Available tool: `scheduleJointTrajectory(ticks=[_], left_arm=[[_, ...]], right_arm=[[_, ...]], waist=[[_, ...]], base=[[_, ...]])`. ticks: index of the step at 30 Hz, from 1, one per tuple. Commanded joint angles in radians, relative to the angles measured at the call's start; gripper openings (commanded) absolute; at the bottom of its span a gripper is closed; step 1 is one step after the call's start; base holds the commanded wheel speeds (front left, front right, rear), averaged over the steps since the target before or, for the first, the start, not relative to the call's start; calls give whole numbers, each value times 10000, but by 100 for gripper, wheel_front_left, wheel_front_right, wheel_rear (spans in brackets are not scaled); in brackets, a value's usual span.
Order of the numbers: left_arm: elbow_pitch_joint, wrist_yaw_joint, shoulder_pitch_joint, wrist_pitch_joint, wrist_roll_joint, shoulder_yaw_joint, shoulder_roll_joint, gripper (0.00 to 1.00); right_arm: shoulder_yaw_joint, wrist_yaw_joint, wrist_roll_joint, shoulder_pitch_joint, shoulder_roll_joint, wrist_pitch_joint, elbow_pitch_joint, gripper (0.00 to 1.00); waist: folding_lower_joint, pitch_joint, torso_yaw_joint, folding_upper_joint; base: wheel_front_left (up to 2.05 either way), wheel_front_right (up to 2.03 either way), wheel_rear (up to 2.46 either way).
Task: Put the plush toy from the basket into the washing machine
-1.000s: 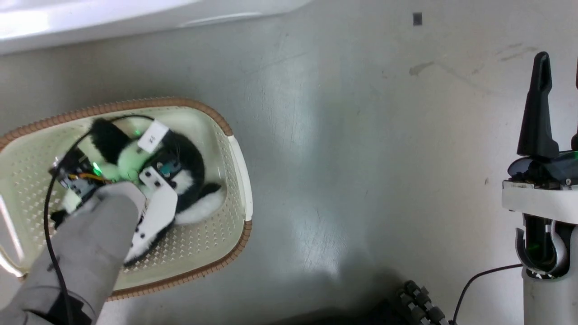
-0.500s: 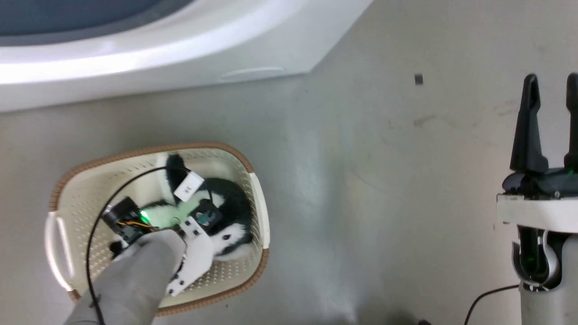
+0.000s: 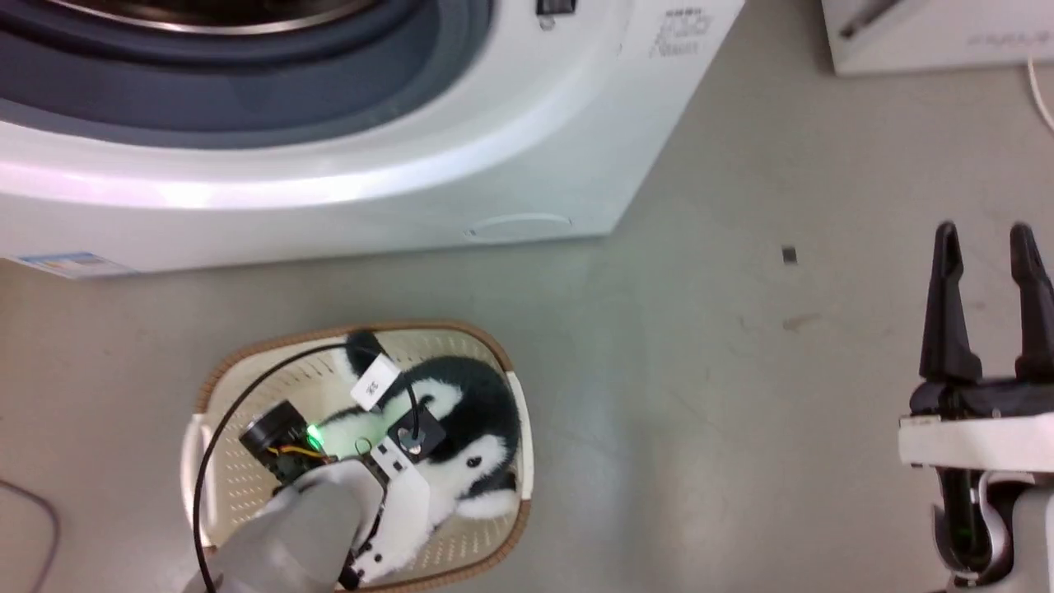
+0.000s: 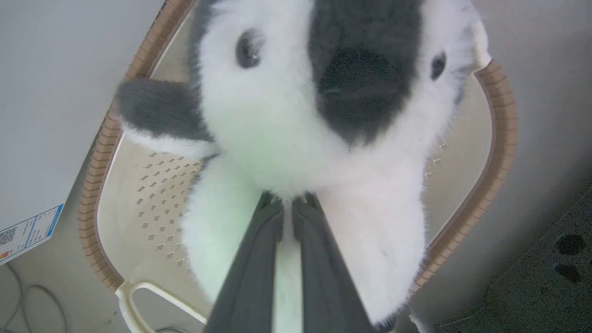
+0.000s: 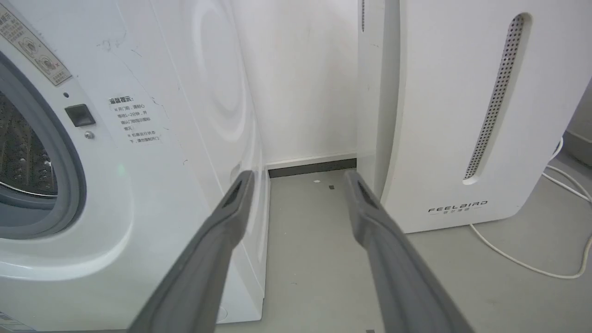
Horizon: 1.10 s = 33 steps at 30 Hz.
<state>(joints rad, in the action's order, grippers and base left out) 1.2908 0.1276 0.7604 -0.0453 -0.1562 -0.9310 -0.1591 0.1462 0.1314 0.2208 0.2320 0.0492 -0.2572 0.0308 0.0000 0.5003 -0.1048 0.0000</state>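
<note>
A grey floor holds an oval cream plastic basket before the large white front-loading washing machine. Reaching down into it, the left gripper pinches white fur of the fluffy black-and-white penguin plush toy, fingers nearly together; the right gripper stands parted, empty. The head camera has since tilted up; the grip has tightened.

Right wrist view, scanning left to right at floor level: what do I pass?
washing machine → open right gripper → white appliance → white cable on the floor
</note>
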Motion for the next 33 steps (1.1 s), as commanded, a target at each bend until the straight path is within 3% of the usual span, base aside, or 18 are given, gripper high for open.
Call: scheduleJointTrajectory(ticks=[1, 18, 27, 33], left_arm=[[0, 30, -160, -204, -178, -62, 71, 0], [-187, -193, -901, -1888, -1295, -136, 775, 0], [-1450, -910, -1371, -2154, -1594, 208, 766, 0], [-3460, -1708, -1795, -2161, -1597, 741, 151, 0]], right_arm=[[75, -7, -22, -203, 10, -45, -72, 100], [366, -7, -194, -1655, 10, -46, -457, 100], [472, -7, -223, -2229, 10, -46, -509, 100], [441, -7, -196, -2418, 10, -46, -509, 100]], waist=[[0, -546, 311, 0], [0, -2777, 1267, 0], [0, -3618, 1672, 0], [0, -3910, 1812, 0]], base=[[0, 0, 0], [0, 0, 0], [0, 0, 0], [0, 0, 0]])
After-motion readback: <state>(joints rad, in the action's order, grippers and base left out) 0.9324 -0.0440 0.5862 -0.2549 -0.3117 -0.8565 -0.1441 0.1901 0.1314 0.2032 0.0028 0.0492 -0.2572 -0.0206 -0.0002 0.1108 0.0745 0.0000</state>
